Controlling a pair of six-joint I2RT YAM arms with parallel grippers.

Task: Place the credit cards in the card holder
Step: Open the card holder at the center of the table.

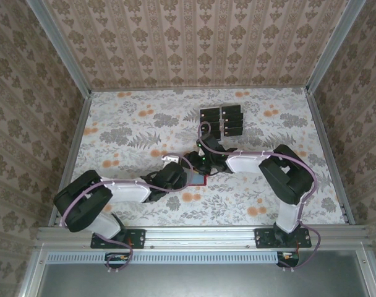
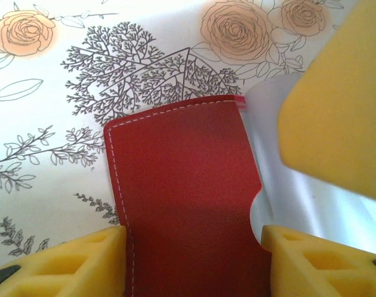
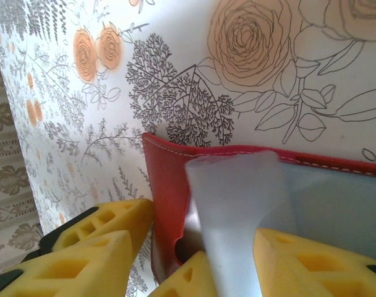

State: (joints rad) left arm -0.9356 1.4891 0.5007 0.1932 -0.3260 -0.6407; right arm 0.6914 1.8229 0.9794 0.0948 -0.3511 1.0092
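The table is covered edge to edge in a floral print of orange roses and grey foliage. Walls papered in brown damask stripes box it in, with aluminium posts rising at the far corners. An aluminium rail runs along the near edge, where both arm bases are bolted.

Near the middle of the far edge the credit cards stand in dark tiered rows, right beside the arms. Both arms reach inward and meet around the table's centre, over the card holder.

The left gripper is closed onto the red case, with a yellow finger against each of its two sides. The right gripper straddles the holder's red wall. One finger is outside over the print and the other is over the paler inside, with a translucent flap between them. Whether it actually pinches anything cannot be told.
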